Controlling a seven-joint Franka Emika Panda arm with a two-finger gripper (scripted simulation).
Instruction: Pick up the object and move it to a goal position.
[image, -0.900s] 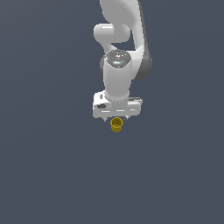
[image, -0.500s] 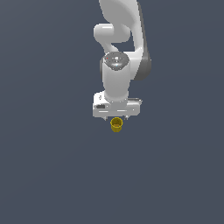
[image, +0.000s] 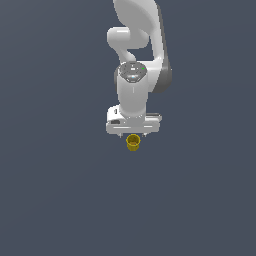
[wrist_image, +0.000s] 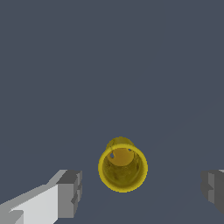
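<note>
Yellow and cup-like, the object (image: 133, 142) stood upright on the flat grey surface (image: 55, 190), its hollow top facing up and a slight rim visible around the mouth. In the exterior view it sat directly below the white gripper (image: 132, 134), not overlapped by the gripper body, and appeared much narrower than that body. The white arm (image: 135, 60) rose above the gripper, running up out of the frame. In the wrist view the object (wrist_image: 123, 168) lay between the two fingers, with the grey pad of one finger (wrist_image: 70, 194) on one side and the pad of the other finger (wrist_image: 213, 189) at the opposite edge of the picture. Clear grey surface showed between each pad and the cup wall, so neither pad was touching it. The jaws were spread wide, far wider than the cup, and held nothing. The cup sat closer to the first finger than to the second, not centred in the gap. The interior of the cup was visible from above, with a lighter patch at its bottom. How high the fingertips stood above the surface could not be told from either view.
</note>
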